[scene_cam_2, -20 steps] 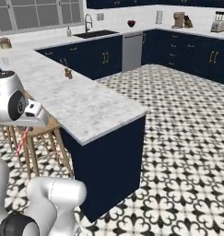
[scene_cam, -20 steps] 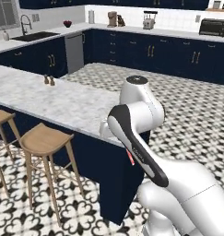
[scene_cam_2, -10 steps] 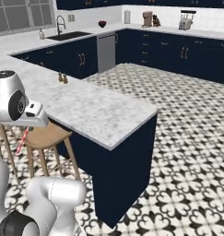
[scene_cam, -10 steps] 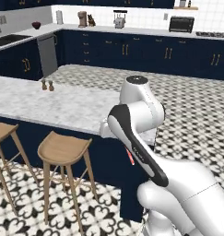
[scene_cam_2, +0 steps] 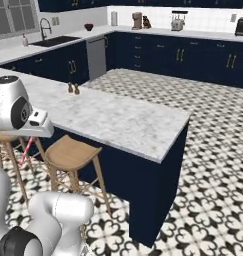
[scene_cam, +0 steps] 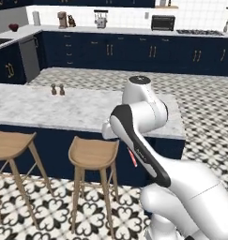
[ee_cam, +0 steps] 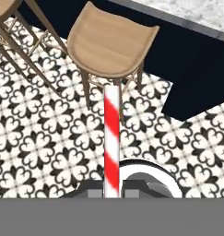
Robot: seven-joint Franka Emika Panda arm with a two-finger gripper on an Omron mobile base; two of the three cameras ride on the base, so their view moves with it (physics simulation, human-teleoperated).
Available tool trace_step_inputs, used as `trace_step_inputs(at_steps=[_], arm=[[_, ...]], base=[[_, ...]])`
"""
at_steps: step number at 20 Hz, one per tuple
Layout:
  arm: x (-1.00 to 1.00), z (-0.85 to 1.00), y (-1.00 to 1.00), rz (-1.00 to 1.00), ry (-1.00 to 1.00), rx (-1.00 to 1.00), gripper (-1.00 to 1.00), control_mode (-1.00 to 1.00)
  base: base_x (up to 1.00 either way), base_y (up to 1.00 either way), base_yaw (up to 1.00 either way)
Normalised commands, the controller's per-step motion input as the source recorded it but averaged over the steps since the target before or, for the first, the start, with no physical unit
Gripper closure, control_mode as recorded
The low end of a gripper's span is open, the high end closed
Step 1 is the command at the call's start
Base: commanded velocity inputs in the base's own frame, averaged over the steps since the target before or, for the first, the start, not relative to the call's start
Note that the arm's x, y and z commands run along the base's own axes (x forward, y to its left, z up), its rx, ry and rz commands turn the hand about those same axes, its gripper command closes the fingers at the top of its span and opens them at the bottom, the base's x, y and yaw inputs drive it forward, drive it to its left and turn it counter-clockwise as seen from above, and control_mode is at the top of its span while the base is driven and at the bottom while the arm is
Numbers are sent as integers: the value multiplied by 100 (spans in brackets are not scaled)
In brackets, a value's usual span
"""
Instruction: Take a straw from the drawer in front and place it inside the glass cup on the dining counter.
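Note:
My gripper (ee_cam: 111, 193) is shut on the straw (ee_cam: 111, 138), a red-and-white striped stick that points down at the patterned floor beside a stool. A short pink-red piece of the straw (scene_cam: 133, 158) shows beside my forearm, and the straw (scene_cam_2: 25, 151) hangs below the hand in the right base view. The dining counter (scene_cam: 92, 112) with its marble top and navy base runs across in front of me; the dining counter (scene_cam_2: 123, 122) ends in a corner at the right. The drawer and the glass cup are out of view.
Wooden stools (scene_cam: 93, 152) (scene_cam_2: 72, 152) (ee_cam: 111, 41) stand against the counter's near side. Two small shakers (scene_cam: 57, 89) sit on the marble. Navy cabinets with appliances (scene_cam: 162, 22) line the back wall, across open tiled floor (scene_cam_2: 213, 165).
The whole picture has shifted: the base has driven along the counter, whose end corner now sits further right. The arm keeps its pose with the straw held.

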Motion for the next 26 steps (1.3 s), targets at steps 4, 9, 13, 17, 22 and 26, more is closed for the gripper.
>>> trace_step_inputs(at_steps=[4,9,13,17,22,26], arm=[[0,0,0,0,0,0,100,100],[0,0,0,0,0,0,100,100],[0,0,0,0,0,0,100,100],[0,0,0,0,0,0,100,100],[0,0,0,0,0,0,100,100],[0,0,0,0,0,0,100,100]], base=[[-26,100,-29],[-12,100,-30],[-3,100,-31],[-3,100,-31],[-8,100,-30],[-14,100,-29]])
